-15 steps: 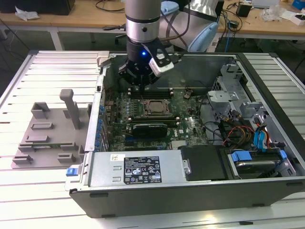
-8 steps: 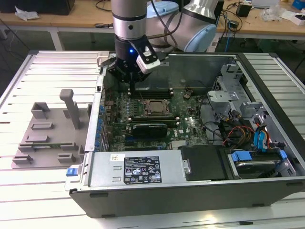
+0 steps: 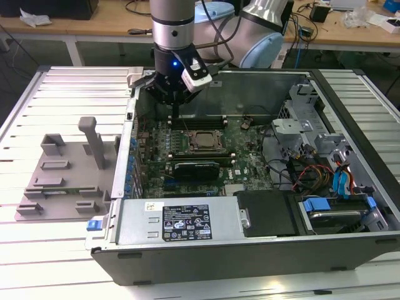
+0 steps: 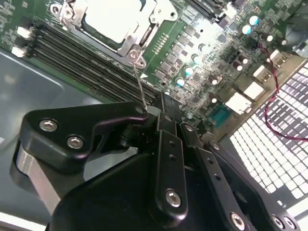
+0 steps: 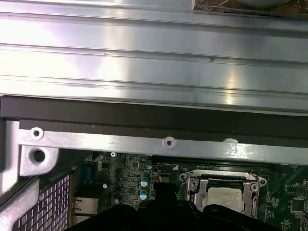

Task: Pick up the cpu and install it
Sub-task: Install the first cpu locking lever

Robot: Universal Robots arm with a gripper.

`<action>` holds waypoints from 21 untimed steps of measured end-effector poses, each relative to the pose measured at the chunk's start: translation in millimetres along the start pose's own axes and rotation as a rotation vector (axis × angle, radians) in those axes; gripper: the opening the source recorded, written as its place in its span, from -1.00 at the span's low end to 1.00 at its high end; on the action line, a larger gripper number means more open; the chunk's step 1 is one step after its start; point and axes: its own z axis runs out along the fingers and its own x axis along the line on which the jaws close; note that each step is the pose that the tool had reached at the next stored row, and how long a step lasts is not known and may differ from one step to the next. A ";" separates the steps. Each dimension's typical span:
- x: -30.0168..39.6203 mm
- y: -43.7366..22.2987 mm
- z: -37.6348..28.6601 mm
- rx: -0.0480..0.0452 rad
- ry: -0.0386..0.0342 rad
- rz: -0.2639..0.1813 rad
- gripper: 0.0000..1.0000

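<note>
Hanging inside the open computer case (image 3: 350, 244), the gripper (image 3: 175, 107) sits low over the motherboard (image 3: 250, 159), just beyond the far edge of the socket frame (image 3: 199, 142) in the exterior view. Its fingertips are narrow and dark there, and they blend into the board behind them. In the second wrist view the gripper (image 4: 162, 107) shows its black linkages drawn in until the fingers (image 4: 168, 113) meet — pressed together, with nothing seen between them, though the very tips are partly masked by the finger bodies. The cpu (image 4: 114, 18) lies seated in the socket, its pale metal top framed by the steel bracket; the top of that picture cuts it off. In the first wrist view the cpu (image 5: 226, 196) appears again in its socket frame (image 5: 222, 182), with its near edge hidden by the dark bulk of the gripper body. A thin wire lever (image 4: 140, 86) rises from the socket corner toward the fingers; whether it touches them is hard to tell. On the exterior view's left, a grey tray (image 3: 62, 178) with raised blocks rests on the slatted table (image 3: 69, 87), well apart from the gripper.
</note>
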 end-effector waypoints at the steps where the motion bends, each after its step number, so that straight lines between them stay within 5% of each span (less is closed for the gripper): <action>1: -1.4 -0.1 0.0 0.0000 0.0001 0.000 -0.79; 21: -34.9 -2.1 0.2 -0.0001 0.0017 0.000 -0.79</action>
